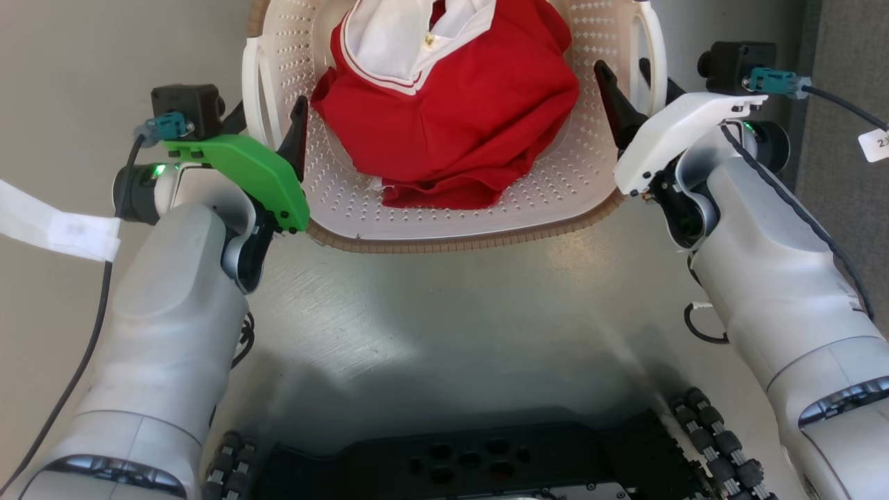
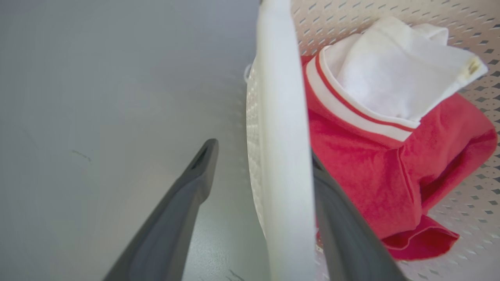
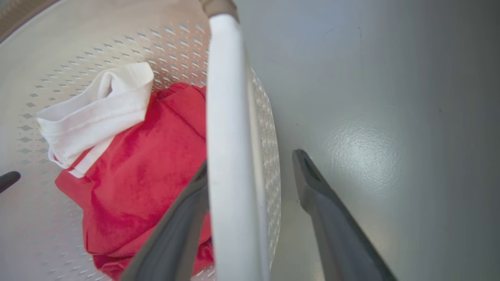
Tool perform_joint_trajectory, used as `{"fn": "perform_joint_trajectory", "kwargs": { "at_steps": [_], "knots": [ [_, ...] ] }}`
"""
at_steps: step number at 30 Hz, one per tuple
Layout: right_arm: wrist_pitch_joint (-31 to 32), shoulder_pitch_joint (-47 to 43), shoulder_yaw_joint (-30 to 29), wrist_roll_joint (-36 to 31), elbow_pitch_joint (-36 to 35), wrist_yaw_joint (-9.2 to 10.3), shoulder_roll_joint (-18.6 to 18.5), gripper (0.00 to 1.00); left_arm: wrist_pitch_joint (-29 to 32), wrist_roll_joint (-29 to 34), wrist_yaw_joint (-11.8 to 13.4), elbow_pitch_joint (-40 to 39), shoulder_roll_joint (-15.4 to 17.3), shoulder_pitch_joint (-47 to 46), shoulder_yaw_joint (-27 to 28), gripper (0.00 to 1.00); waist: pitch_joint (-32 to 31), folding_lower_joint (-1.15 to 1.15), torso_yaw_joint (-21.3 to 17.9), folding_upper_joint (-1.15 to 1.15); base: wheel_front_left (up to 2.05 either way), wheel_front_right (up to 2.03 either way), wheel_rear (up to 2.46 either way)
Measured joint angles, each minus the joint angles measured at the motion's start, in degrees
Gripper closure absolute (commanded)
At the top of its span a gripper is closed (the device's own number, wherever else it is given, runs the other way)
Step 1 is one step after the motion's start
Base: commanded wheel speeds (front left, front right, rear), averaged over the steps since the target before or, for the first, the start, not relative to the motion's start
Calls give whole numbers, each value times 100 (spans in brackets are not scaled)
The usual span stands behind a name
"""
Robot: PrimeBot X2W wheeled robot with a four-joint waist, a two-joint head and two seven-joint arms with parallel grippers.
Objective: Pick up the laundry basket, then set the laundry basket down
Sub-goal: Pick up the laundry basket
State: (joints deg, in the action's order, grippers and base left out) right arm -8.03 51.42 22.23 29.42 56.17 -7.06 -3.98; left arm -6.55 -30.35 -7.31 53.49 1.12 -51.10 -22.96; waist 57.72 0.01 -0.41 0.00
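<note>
At the bottom of the head view the robot's dark base (image 1: 472,465) is seen, with grey floor (image 1: 451,312) ahead of it. Beyond that, the laundry basket (image 1: 451,219) is found at the top centre, between the two arms. It is resting on the floor. The left gripper (image 1: 271,118) is spread open astride the basket's left handle (image 2: 281,117). In the left wrist view the inner finger is seen against the handle, and the outer finger is set apart from it, over the floor. The right gripper (image 1: 635,80) is likewise spread around the right handle (image 3: 226,117), with one finger inside the basket and one outside. Inside the basket a red shirt (image 1: 458,104) with a white collar (image 1: 389,35) is heaped.
</note>
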Motion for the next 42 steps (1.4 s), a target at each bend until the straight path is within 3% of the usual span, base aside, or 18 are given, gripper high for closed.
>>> {"fn": "perform_joint_trajectory", "kwargs": {
  "at_steps": [1,3,4,5,6,24,42],
  "knots": [
    [0,7,22,25,20,0,1,21,-4,-26,0,10,0,-18,-23,13,6,0,3,0,0,0,0],
    [0,20,62,100,63,0,4,42,-5,-71,0,42,0,-78,-88,27,15,0,10,0,0,0,0],
    [-1,35,79,125,86,0,5,55,-5,-93,0,60,0,-98,-109,49,19,0,14,0,0,0,0],
    [-1,60,98,152,109,0,5,75,-7,-129,0,93,-1,-115,-126,65,22,0,17,0,0,0,0],
    [-1,93,119,170,130,0,5,100,-10,-148,-11,107,-5,-126,-146,100,24,0,20,0,0,0,0],
    [-162,192,600,592,388,4,38,100,-259,-543,5,407,-29,-215,-568,100,-274,0,28,0,0,0,0],
    [191,-309,1170,1358,537,10,43,100,-91,-1202,20,773,-34,234,-960,100,-1488,-1,-27,0,0,0,0]
  ]
}}
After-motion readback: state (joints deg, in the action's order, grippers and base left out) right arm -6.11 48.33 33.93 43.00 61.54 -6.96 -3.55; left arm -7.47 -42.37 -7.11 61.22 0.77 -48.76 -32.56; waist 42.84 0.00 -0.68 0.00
